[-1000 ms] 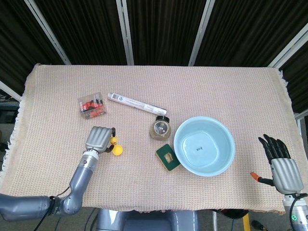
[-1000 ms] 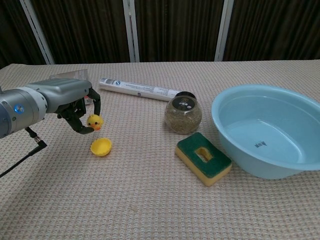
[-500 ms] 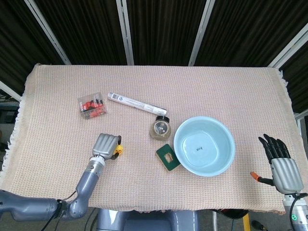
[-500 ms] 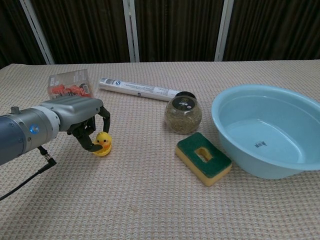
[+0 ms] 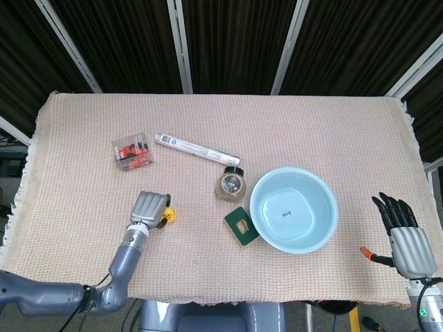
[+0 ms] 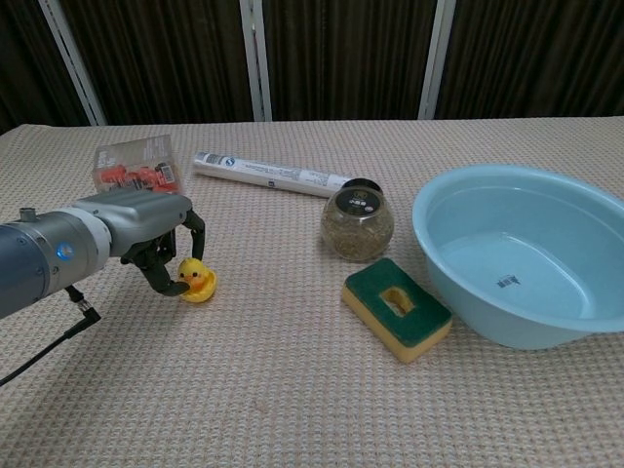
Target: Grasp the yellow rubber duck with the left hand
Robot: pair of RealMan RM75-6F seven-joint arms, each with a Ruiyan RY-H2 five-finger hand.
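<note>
The yellow rubber duck [image 6: 196, 281] stands in a small yellow cup on the cloth left of centre, also seen as a yellow spot, the duck [image 5: 169, 215], in the head view. My left hand [image 6: 146, 226] is just left of it, fingers curled round it. The dark thumb tip touches the duck low down and a finger reaches down behind it, so the duck sits in the hand's grip while resting in the cup. My right hand [image 5: 401, 228] rests at the table's right edge, fingers straight and apart, holding nothing.
A glass jar [image 6: 357, 223], a green-and-yellow sponge [image 6: 396, 308] and a light blue basin [image 6: 585, 331] lie to the right of the duck. A white tube [image 6: 271, 174] and a clear box of red parts [image 6: 135, 166] sit behind it.
The left hand came down with the duck from above the cloth to the table, then shifted slightly left. The right hand has not moved.
</note>
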